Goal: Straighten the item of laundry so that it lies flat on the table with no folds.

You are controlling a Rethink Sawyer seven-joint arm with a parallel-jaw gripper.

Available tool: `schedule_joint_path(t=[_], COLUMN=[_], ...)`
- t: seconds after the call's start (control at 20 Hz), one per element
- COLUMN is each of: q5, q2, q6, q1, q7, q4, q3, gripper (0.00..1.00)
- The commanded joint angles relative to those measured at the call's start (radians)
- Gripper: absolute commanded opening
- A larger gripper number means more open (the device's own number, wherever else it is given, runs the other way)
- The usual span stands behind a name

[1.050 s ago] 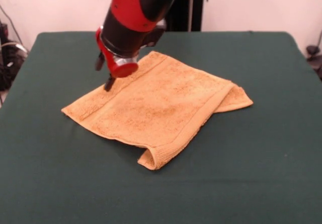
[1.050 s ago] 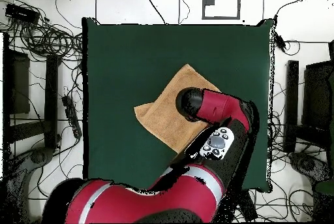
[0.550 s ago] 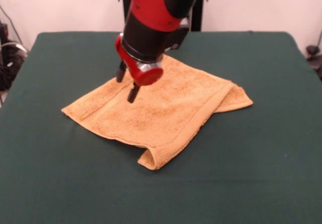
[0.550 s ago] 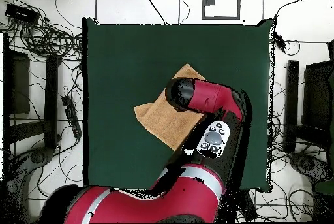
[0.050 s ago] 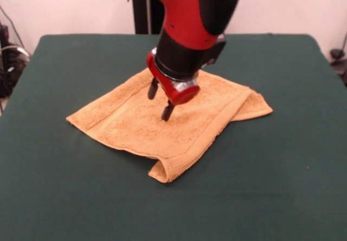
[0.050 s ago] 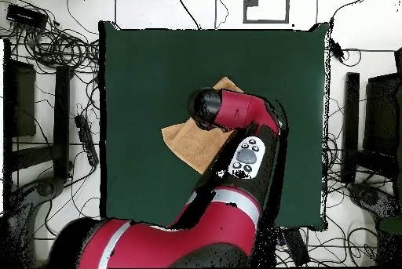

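The towel lies near the middle of the table, turned corner-on like a diamond in the front view. It is not flat: its right side is doubled over, so a second layer pokes out as a corner at the right, and the near corner is curled up on itself into a small roll. A woven band runs along the near right edge, and another runs close to the left edge.

The gripper hangs over the middle of the towel, pointing down from the red and black arm. Its two dark fingers stand apart with a clear gap between them and nothing in that gap. The tips look to be just above the cloth or barely touching it; from this angle it is hard to say which.

From overhead, the arm covers much of the towel, leaving only its left portion and a small corner at the top showing on the table. The gripper itself is hidden under the wrist there.
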Motion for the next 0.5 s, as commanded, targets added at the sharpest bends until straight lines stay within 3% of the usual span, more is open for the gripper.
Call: schedule_joint_path(t=[0.05, 0.5], q5=[0.028, 0.043], q2=[0.149, 0.257], q6=[0.16, 0.173], q1=[0.069, 0.092], q7=[0.152, 0.221], q4=[-0.049, -0.095], q3=[0.112, 0.061], gripper=[1.0, 1.0])
